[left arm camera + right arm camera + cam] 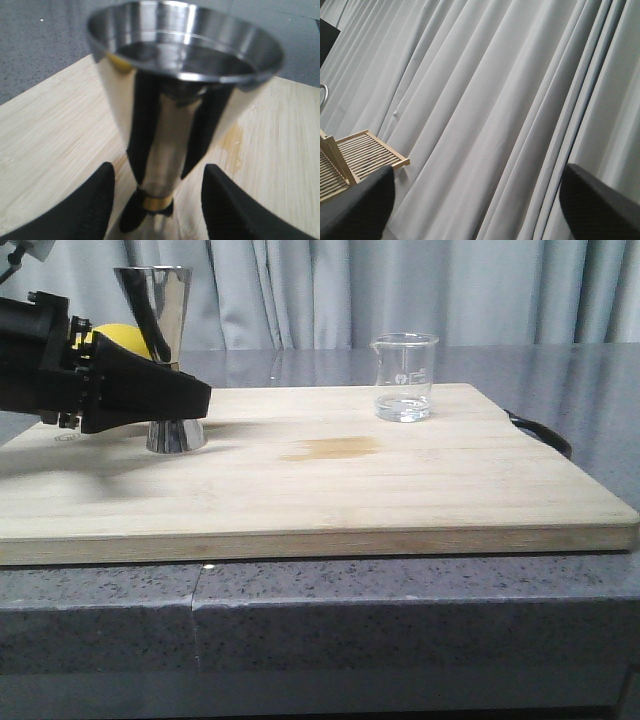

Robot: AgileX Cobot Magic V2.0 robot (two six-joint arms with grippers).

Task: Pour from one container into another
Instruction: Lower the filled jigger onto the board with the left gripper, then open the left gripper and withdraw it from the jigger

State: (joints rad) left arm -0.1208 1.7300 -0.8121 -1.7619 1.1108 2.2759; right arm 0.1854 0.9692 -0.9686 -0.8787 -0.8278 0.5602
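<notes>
The jigger (pixel 168 355) stands upright on the wooden board (pixel 330 495) at the left of the front view, its long axis vertical, its wide mouth up near the top edge of the frame. The left hand (pixel 195 395) reaches in from the left edge at about the level of the narrow waist. In the left wrist view the two dark fingers (pixel 85 207) sit apart, one on each side of the stem just by the gold band (pixel 157 202), with board showing between each finger and the metal, so the hand is spread around the jigger and not clamped on it. Closing would catch the waist squarely across the upright axis.

The beaker (pixel 404 377) stands upright to the right of centre in the front view, toward the far edge of the board, well apart from the jigger, with a shallow layer of clear liquid in its bottom and its spout toward the left. A yellow object (pixel 122 340) shows behind the left arm.

The right hand (pixel 477 210) does not appear in the front view; its wrist view shows only grey curtain (pixel 490 100) and a wooden rack (pixel 360 157) at lower left, the fingers wide apart and empty. I judge the beaker falls to that arm, since the left is taken up with the jigger.
</notes>
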